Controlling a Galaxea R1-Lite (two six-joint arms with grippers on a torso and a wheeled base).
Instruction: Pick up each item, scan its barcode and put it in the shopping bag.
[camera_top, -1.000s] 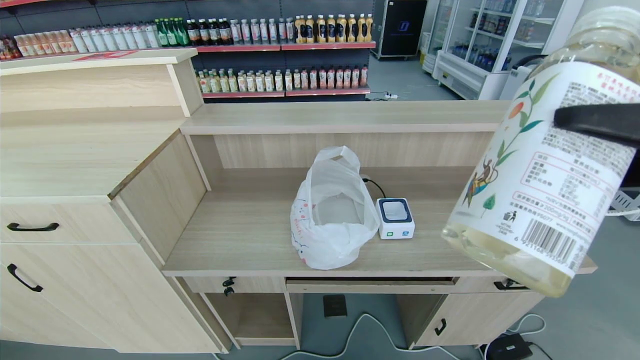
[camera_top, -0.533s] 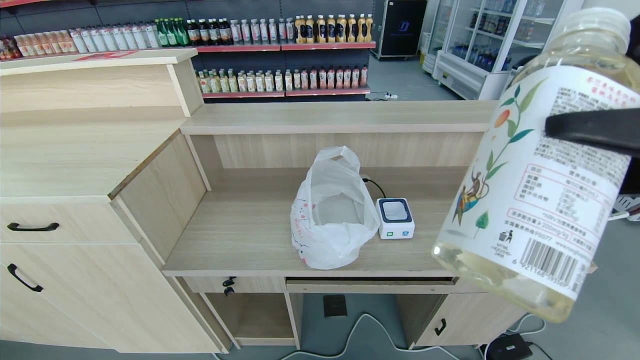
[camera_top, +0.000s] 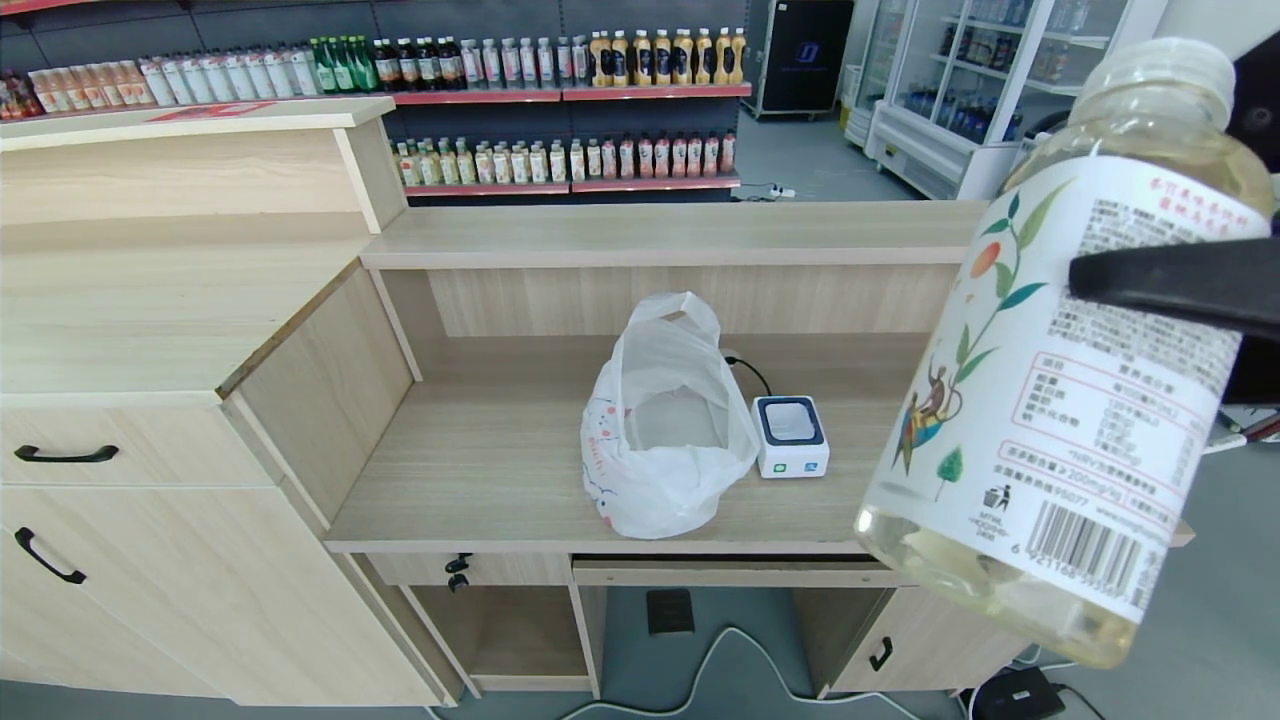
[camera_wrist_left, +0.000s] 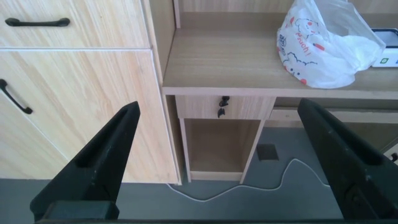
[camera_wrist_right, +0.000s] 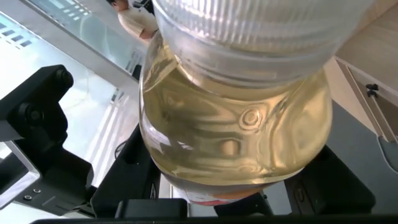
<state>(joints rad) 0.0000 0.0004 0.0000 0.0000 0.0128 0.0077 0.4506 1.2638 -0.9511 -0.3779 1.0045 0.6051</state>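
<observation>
- The clear plastic bottle of pale yellow drink with a white printed label (camera_top: 1050, 400) is up in the air on the robot's right, close to the head camera and well apart from the light wood worktop (camera_top: 480, 470).
- It is tilted, with the ribbed cap end uppermost and the base lowest; the barcode (camera_top: 1090, 545) sits low on the label, facing the head camera.
- The right end effector (camera_top: 1160, 290) pinches the bottle around its label, with one black finger (camera_top: 1180, 282) lying across the print.
- The left end effector (camera_wrist_left: 221, 165) hangs low in front of the cabinet, with its two black fingers spread wide and holding nothing.
- A white translucent plastic shopping bag (camera_top: 665, 440) stands on the worktop with its mouth open upward.
- A small white square scanner with a dark-rimmed window (camera_top: 790, 435) sits just beside the bag, on the robot's right of it, with a black cable (camera_top: 752, 372) running out behind.
</observation>
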